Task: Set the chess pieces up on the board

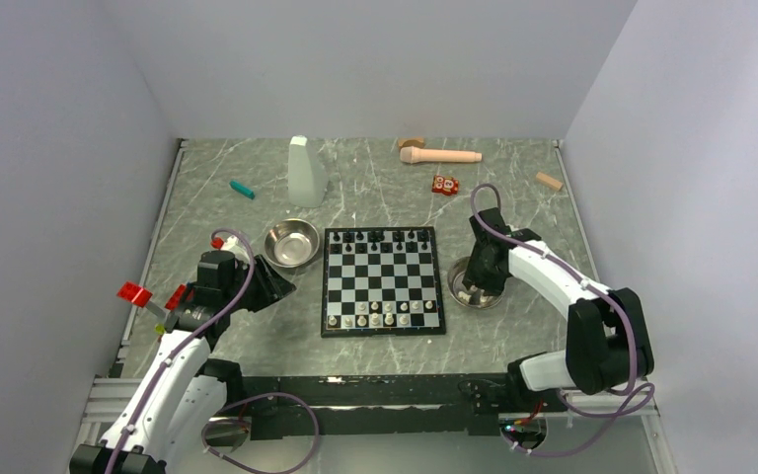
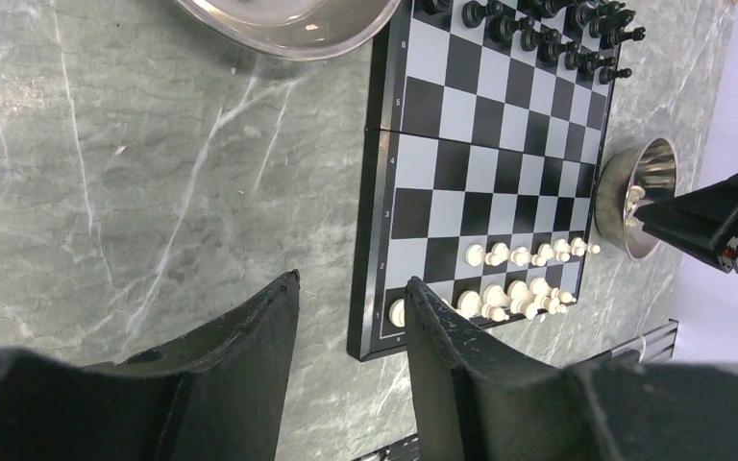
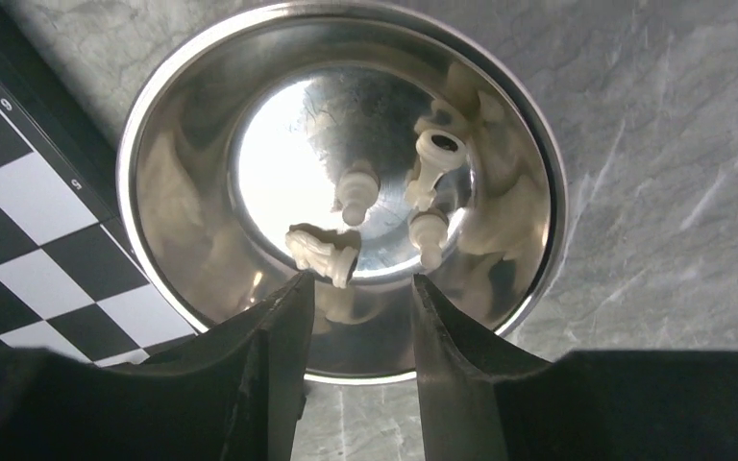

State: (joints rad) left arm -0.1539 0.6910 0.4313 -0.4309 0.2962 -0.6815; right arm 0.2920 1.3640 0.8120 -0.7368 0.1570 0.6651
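The board lies mid-table, black pieces along its far rows and white pieces on its two near rows. In the left wrist view the board and its white pieces show beyond my left gripper, which is open and empty over bare table beside the board's near left corner. My right gripper hangs open over the steel bowl right of the board. Several white pieces lie inside it: a knight just ahead of the left finger, others further in.
A second steel bowl sits left of the board's far corner. At the back stand a translucent bottle, a teal marker, a wooden pestle, a red toy and a wooden block. Red blocks lie at the left edge.
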